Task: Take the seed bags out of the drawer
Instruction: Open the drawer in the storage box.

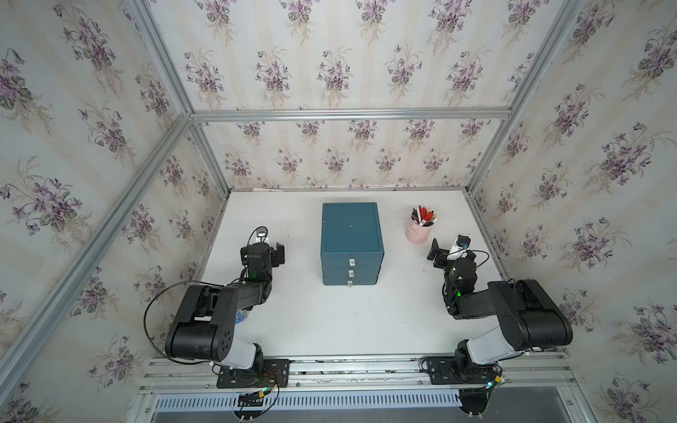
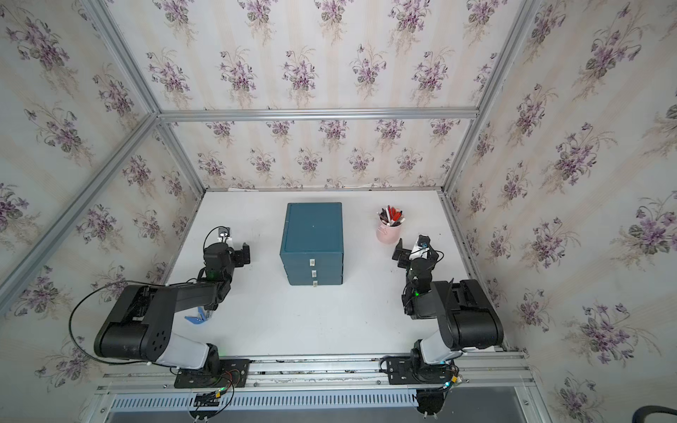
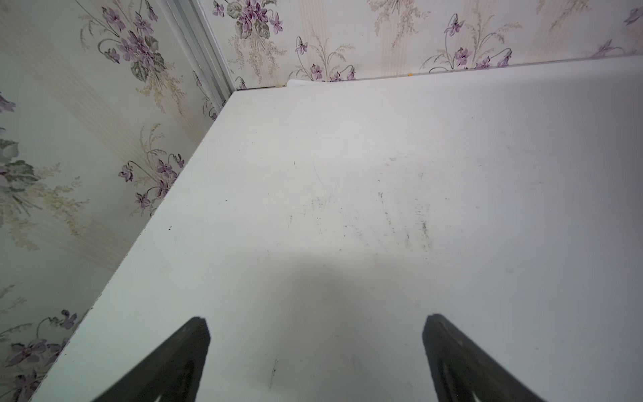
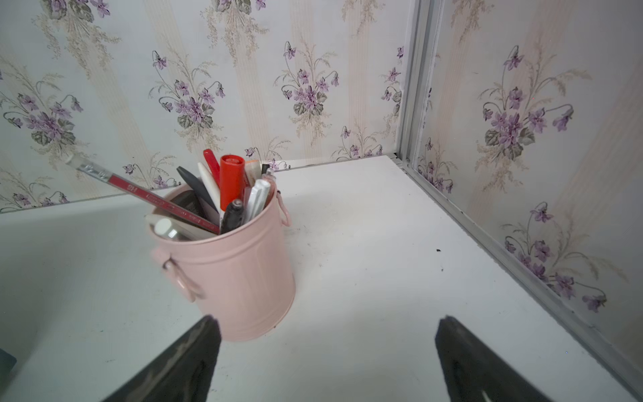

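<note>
Tabletop holds drawer chest, fronts visible only from above; left end effector, right end effector gape empty.

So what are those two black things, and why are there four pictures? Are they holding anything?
Those are two robot arms, a left arm and a right arm, bolted at the near edge of a white table. Two of the pictures come from a camera high above, looking down, so both top views show nearly the same scene. The other two come from a small camera on each arm's wrist, looking out past its claw. The left gripper and the right gripper are both open and hold nothing. On the table stands a blue chest with three drawers, which all look shut. Beside it is a pink bucket full of pens. The seed bags cannot be seen anywhere.
</note>
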`<state>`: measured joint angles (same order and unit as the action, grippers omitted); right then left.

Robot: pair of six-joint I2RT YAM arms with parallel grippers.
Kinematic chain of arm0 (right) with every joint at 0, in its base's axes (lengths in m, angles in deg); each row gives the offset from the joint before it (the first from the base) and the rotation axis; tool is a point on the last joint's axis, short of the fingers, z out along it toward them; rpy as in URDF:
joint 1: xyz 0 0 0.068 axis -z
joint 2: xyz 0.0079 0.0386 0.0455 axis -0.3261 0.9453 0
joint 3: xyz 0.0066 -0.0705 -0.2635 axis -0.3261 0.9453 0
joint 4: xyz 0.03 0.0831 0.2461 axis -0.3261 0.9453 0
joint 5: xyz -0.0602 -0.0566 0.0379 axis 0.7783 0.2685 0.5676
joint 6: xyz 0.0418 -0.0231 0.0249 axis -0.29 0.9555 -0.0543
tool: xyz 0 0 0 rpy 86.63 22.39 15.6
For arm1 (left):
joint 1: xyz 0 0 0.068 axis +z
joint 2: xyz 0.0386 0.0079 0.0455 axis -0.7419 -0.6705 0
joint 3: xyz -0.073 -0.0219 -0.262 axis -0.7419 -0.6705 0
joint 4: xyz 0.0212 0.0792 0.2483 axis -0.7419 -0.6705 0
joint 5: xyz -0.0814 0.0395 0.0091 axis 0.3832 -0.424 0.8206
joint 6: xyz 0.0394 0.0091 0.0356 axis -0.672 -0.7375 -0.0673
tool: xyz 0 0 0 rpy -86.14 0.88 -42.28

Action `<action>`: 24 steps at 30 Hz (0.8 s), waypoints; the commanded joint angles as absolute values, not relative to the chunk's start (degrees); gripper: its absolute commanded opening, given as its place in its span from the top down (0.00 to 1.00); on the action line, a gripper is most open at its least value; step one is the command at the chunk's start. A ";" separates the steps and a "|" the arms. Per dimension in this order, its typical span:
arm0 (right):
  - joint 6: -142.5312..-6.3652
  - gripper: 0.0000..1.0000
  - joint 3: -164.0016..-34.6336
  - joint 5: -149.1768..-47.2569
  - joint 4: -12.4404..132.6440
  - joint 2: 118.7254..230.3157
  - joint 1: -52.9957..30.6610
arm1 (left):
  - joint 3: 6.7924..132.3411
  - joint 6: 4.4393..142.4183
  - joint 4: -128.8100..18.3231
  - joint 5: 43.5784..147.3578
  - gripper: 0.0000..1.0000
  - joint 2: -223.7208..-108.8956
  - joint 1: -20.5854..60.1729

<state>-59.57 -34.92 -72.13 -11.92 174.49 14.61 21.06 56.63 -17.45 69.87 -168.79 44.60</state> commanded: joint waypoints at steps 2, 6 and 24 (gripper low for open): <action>-59.11 0.00 -34.89 -72.60 -12.93 174.35 14.64 | 21.02 56.46 -16.82 69.59 0.00 -168.53 44.64; -59.09 0.00 -34.97 -72.63 -12.95 174.34 14.65 | 21.06 56.42 -16.80 69.56 0.00 -168.56 44.67; -59.56 0.00 -37.15 -69.81 -6.16 170.12 14.28 | 21.01 56.63 -17.22 69.79 0.00 -168.28 44.81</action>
<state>-59.44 -35.30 -71.93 -9.95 173.01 14.54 21.06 56.63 -17.45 69.87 -168.79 44.80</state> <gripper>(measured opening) 0.998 0.998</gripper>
